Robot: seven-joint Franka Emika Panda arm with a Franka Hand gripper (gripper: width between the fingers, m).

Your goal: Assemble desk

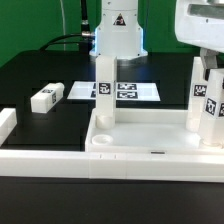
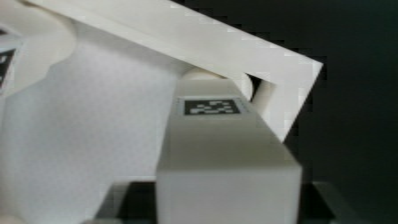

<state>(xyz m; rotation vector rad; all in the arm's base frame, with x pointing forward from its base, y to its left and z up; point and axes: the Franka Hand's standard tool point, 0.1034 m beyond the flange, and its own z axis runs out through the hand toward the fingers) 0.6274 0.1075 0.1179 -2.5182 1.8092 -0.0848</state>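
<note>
The white desk panel (image 1: pixel 140 135) lies flat at the front with its rim up. One tagged leg (image 1: pixel 104 95) stands upright in its far left corner. Two legs stand close together at its right end (image 1: pixel 198 105). My gripper (image 1: pixel 207 70) comes down over them from above. In the wrist view my gripper (image 2: pixel 222 205) is shut on a tagged leg (image 2: pixel 222 150); dark fingers (image 2: pixel 135 203) show on both sides of it. That leg's far end sits at a corner of the panel (image 2: pixel 178 40). A fourth leg (image 1: pixel 46 97) lies loose on the black table at the exterior view's left.
The marker board (image 1: pixel 120 90) lies flat behind the panel. The robot's base (image 1: pixel 117 35) stands at the back. A low white border bar (image 1: pixel 6 125) sits at the exterior view's left edge, another (image 1: pixel 60 160) along the front.
</note>
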